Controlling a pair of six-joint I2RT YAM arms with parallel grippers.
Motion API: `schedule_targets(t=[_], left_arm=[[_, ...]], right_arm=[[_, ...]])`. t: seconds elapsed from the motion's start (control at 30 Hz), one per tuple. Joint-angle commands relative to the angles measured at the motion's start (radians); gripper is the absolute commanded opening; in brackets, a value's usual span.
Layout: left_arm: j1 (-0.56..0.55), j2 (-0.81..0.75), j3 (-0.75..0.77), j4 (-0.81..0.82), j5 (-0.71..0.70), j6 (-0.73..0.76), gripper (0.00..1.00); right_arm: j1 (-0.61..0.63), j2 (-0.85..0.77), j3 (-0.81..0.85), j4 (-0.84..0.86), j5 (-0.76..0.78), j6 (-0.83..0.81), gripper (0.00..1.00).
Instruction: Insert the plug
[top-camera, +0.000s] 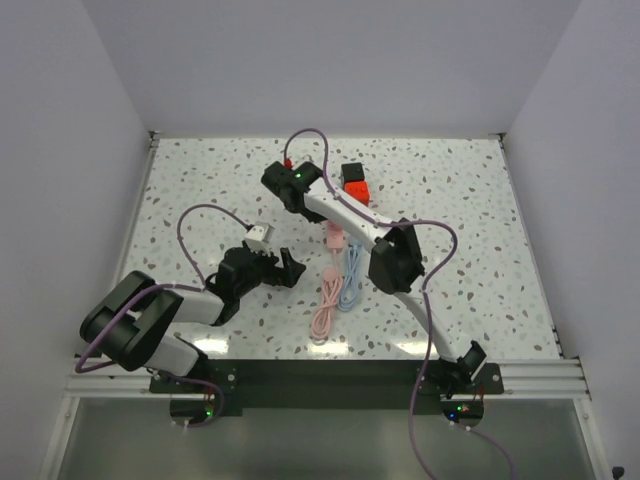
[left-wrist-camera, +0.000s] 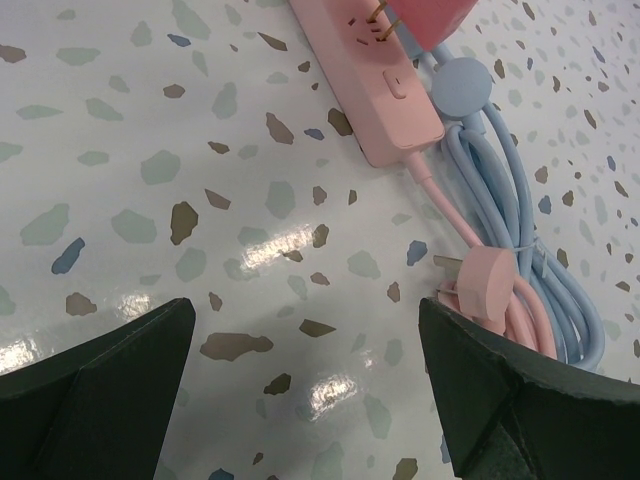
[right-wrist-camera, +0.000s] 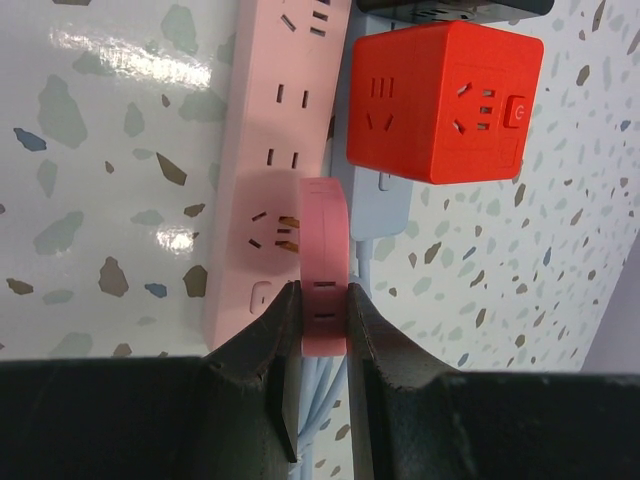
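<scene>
My right gripper (right-wrist-camera: 325, 295) is shut on a flat pink plug (right-wrist-camera: 325, 240), its fingers clamped on the plug's two sides. The plug stands edge-on against the pink power strip (right-wrist-camera: 275, 140), and its brass prongs (right-wrist-camera: 287, 233) reach into one of the strip's last sockets, a short length of them still showing. From the left wrist view the same plug (left-wrist-camera: 425, 15) sits over the strip (left-wrist-camera: 365, 90) near its switch. My left gripper (left-wrist-camera: 305, 320) hangs open over bare table to the left of the strip's cable end, holding nothing; it shows in the top view (top-camera: 275, 265) too.
A red socket cube (right-wrist-camera: 440, 95) stands just right of the strip, with a pale blue strip (right-wrist-camera: 380, 205) under it. A round blue plug (left-wrist-camera: 460, 80), a round pink plug (left-wrist-camera: 485, 280) and coiled pink and blue cables (top-camera: 335, 300) lie nearer. A white camera (top-camera: 258, 235) sits on my left gripper.
</scene>
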Motion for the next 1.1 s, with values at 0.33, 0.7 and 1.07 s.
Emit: schedule_targets(t=[0.33, 0.7, 1.07], left_arm=[[0.007, 0.012, -0.002, 0.06, 0.0, 0.003, 1.0], [0.007, 0.014, 0.001, 0.06, -0.003, 0.006, 1.0], [-0.002, 0.143, 0.044, 0.155, 0.02, -0.004, 1.0]], right_arm=[[0.009, 0.075, 0.023, 0.12, -0.03, 0.017, 0.0], [0.042, 0.022, -0.003, 0.173, -0.043, -0.002, 0.0], [0.053, 0.006, -0.023, 0.186, -0.008, -0.006, 0.0]])
